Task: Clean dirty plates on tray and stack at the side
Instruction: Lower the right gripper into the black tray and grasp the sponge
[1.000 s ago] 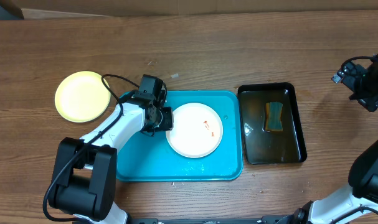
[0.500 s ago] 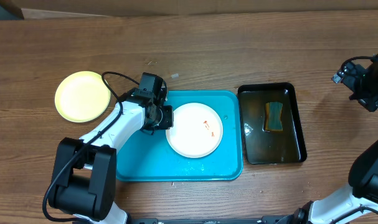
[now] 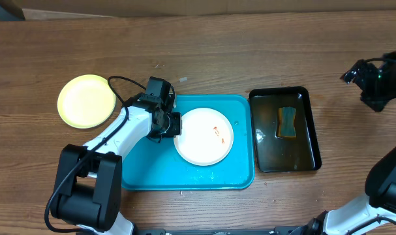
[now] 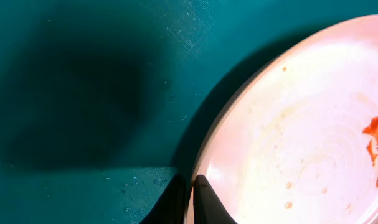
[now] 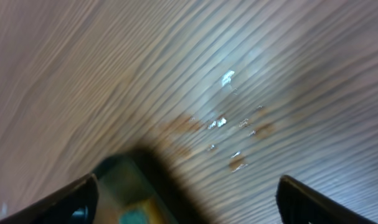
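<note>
A white plate (image 3: 204, 136) with small orange-red smears (image 4: 374, 143) lies on the teal tray (image 3: 145, 170). My left gripper (image 3: 176, 124) is at the plate's left edge. In the left wrist view the left gripper (image 4: 190, 194) is shut on the white plate's (image 4: 301, 137) rim, one finger inside the rim and one outside over the tray (image 4: 83, 93). A pale yellow-green plate (image 3: 87, 100) rests on the table left of the tray. My right gripper (image 3: 354, 76) hovers open and empty at the far right; the table appears blurred in its wrist view.
A black tray (image 3: 295, 155) of water with a yellow-and-green sponge (image 3: 288, 122) stands right of the teal tray. Its corner (image 5: 123, 177) shows below the right gripper. Water drops (image 5: 229, 121) glisten on the wood.
The left gripper has closed onto the white plate's rim. The right arm has shifted a little to the left, and its view is blurred by motion.
</note>
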Motion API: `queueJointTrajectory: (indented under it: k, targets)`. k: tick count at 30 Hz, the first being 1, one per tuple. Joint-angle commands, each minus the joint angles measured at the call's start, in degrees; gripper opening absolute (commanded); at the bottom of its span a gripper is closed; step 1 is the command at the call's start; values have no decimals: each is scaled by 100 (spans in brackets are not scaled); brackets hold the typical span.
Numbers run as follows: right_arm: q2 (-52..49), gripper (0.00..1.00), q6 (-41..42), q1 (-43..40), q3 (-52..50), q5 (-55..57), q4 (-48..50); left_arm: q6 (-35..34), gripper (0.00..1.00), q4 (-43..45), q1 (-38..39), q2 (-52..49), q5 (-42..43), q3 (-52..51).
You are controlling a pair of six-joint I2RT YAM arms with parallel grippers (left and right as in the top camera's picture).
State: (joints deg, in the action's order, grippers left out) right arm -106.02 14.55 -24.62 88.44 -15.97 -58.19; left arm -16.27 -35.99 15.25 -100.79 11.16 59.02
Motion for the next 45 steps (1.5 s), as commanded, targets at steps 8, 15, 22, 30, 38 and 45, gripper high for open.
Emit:
queueJointTrajectory:
  k: [8, 15, 22, 30, 38, 45]
  targets:
    - [48, 81, -321, 1064, 68, 50, -1325, 107, 4, 24, -17, -46, 72, 33]
    - [48, 75, -35, 2192, -11, 1226, -1971, 107, 4, 22, -20, -46, 68, 33]
    - [48, 75, 544, 3042, -817, 1961, -1495, 103, 4, 24, -24, -46, 31, 33]
    - [46, 72, 546, 3368, -2079, 2149, 92, 103, 4, 22, -24, -46, 48, 33]
    - [57, 4, 422, 3366, -2356, 1694, 2, 101, 4, 22, -24, -46, 50, 33]
    - [59, 67, 304, 3314, -1969, 1919, -361, 85, 5, 24, -22, -46, 50, 33]
